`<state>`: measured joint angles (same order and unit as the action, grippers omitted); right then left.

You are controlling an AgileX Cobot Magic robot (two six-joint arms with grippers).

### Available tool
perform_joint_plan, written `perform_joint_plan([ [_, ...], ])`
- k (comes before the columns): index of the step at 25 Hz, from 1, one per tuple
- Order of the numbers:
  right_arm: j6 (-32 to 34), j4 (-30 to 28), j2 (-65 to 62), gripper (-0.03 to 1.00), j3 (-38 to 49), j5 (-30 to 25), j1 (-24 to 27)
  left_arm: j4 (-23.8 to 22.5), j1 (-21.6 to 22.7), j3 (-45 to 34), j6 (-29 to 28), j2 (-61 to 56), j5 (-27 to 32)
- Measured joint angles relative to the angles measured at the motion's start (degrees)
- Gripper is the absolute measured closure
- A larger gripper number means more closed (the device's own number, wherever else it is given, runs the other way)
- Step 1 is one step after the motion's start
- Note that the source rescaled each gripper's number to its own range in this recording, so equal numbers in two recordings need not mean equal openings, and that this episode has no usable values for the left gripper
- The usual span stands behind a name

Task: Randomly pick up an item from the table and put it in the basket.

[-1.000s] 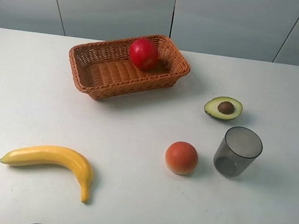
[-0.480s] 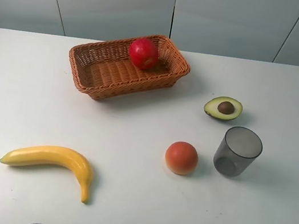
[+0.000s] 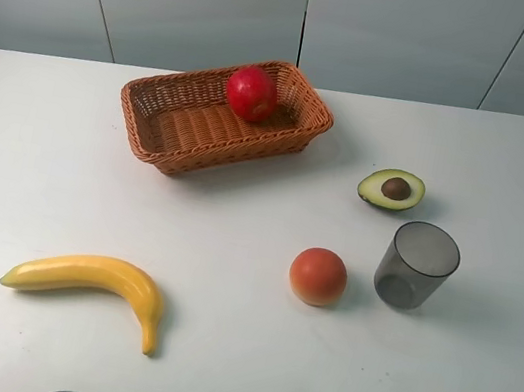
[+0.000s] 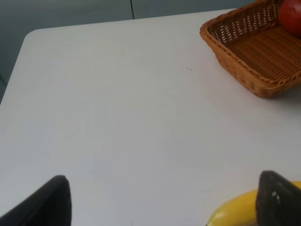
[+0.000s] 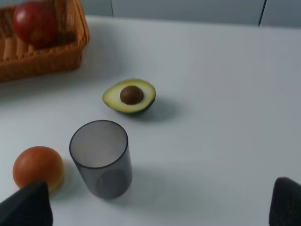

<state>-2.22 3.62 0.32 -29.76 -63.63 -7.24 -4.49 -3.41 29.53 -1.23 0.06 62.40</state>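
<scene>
The red apple [image 3: 252,93] lies inside the orange-brown wicker basket [image 3: 171,109], at its far right end, on the white table [image 3: 237,222]. Apple and basket also show in the right wrist view [image 5: 34,23] [image 5: 70,52] and at the edge of the left wrist view [image 4: 291,16] [image 4: 244,75]. No arm shows in the exterior view. My left gripper [image 4: 167,202] is open and empty above bare table, with the banana beside one fingertip. My right gripper [image 5: 155,207] is open and empty, hovering back from the cup.
A yellow banana [image 3: 100,281] lies front left. An orange-red round fruit [image 3: 318,276] sits beside a grey translucent cup [image 3: 416,265]. A halved avocado [image 3: 392,189] lies behind the cup. The same three show in the right wrist view [image 5: 38,167] [image 5: 101,157] [image 5: 130,96].
A dark part of the right arm at the upper right edge of the exterior view one second ago has left the view. The objects have not moved.
</scene>
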Motion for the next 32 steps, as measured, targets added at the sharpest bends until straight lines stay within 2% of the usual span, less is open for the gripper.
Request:
perform_joint_plan([
  [32, 2.22, -1.70, -0.37, -0.03, 0.32, 0.80, 0.00, 0.00, 0.00, 0.00, 0.00, 0.00, 0.00],
])
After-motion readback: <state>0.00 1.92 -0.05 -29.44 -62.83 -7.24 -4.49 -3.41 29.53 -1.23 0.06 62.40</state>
